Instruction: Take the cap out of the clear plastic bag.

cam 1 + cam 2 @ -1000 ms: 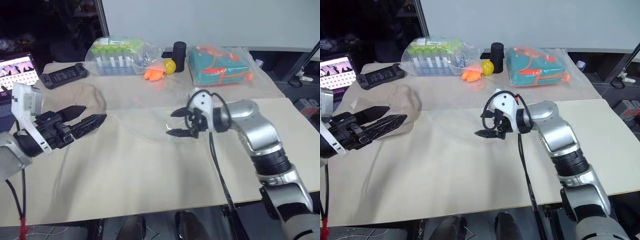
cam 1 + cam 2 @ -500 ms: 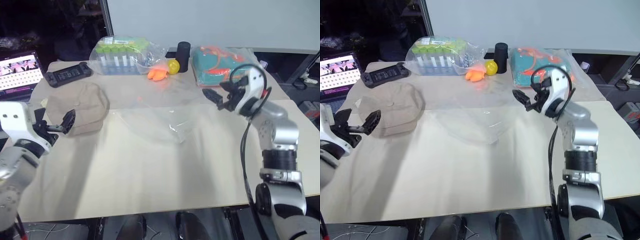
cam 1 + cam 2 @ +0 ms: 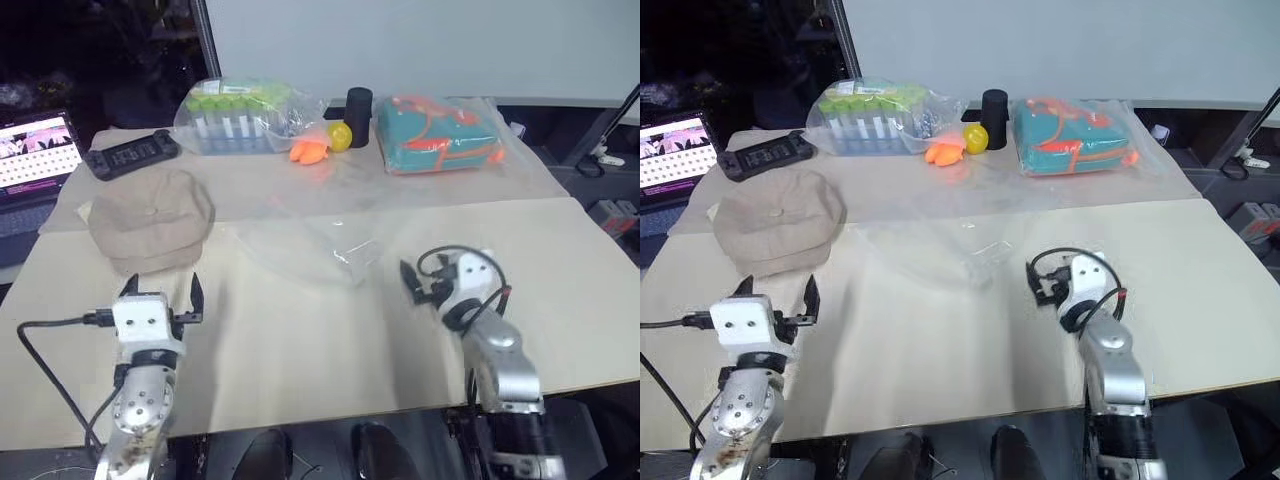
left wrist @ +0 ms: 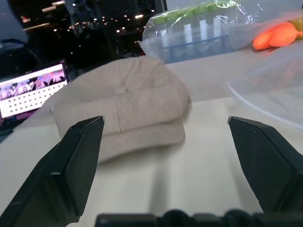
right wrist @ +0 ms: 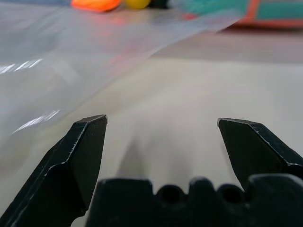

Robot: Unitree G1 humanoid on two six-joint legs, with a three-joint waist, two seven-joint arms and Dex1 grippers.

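Cap: I see the cap (image 3: 152, 218) lying on the table (image 3: 300, 340) at the left, outside the bag, crown up, nothing gripping it.
Bag: the clear plastic bag (image 3: 315, 245) lies flat and wrinkled mid-table, just to the right of the cap; it looks empty to me.
Left gripper: my left gripper (image 3: 160, 297) sits low near the front edge, fingers spread wide and empty, pointing toward the cap, which is near but apart.
Right gripper: my right gripper (image 3: 1052, 282) is low too, jaws wide and empty, the bag's near edge just ahead of it.
Progress: I judge the cap already freed, so little is left to do.
Risk one: if I push the left arm forward, the fingers could shove the cap toward the laptop (image 3: 35, 150).
Risk two: a sweep by the right arm could snag the thin film and drag the bag across the cloth.
Risk three: the bag of green-capped tubes (image 3: 240, 112) stands well behind; only a long reach would disturb it.
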